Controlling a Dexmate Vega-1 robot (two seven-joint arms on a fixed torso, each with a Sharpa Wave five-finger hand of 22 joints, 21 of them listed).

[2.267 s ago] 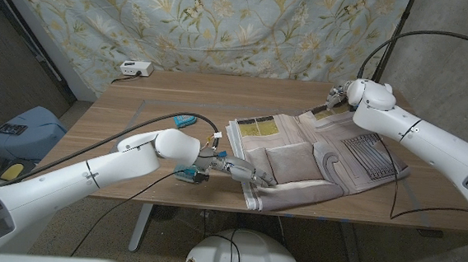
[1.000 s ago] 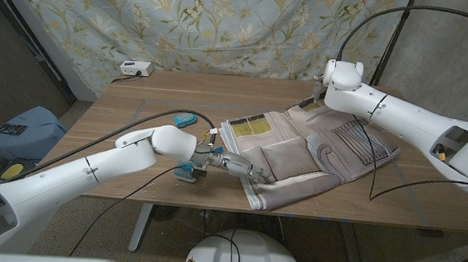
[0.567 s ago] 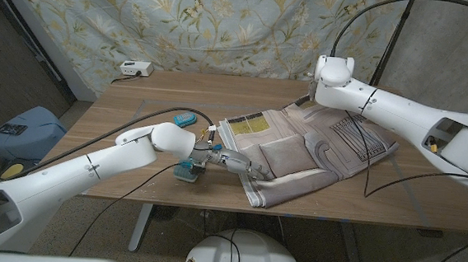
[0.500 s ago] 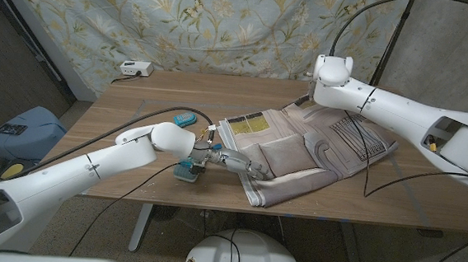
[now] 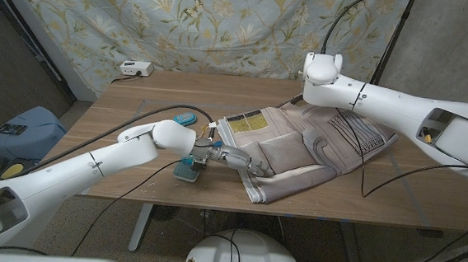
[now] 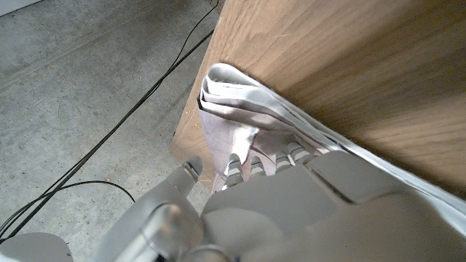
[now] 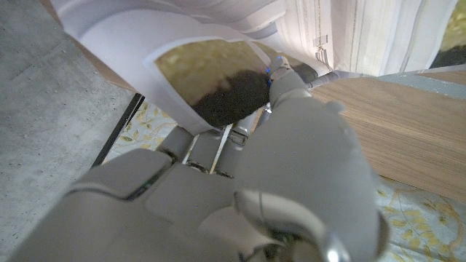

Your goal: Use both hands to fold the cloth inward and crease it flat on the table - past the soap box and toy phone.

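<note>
The cloth (image 5: 307,148) lies folded and rumpled on the wooden table (image 5: 136,108), taking up the table's right half, with its near corner reaching the front edge. The left hand (image 5: 230,157) rests on the cloth's near-left part, fingers stretched along the fabric; in the left wrist view its fingertips (image 6: 256,161) press onto the layered corner of the cloth (image 6: 233,109) where it lies near the table's edge, thumb apart — it presses rather than grips. Just left of the cloth, partly hidden under the left forearm, sits a small teal thing (image 5: 188,171); another teal thing (image 5: 184,120) lies farther back from it, and which is the soap box and which the toy phone is too small to tell. At the cloth's far edge the right hand is hidden behind its own wrist in the head view; in the right wrist view the right hand (image 7: 240,138) has its fingers under a lifted flap of cloth (image 7: 218,80) with a yellowish and dark patch — it appears to hold that flap. A white box (image 5: 136,69) sits at the table's far-left corner.
</note>
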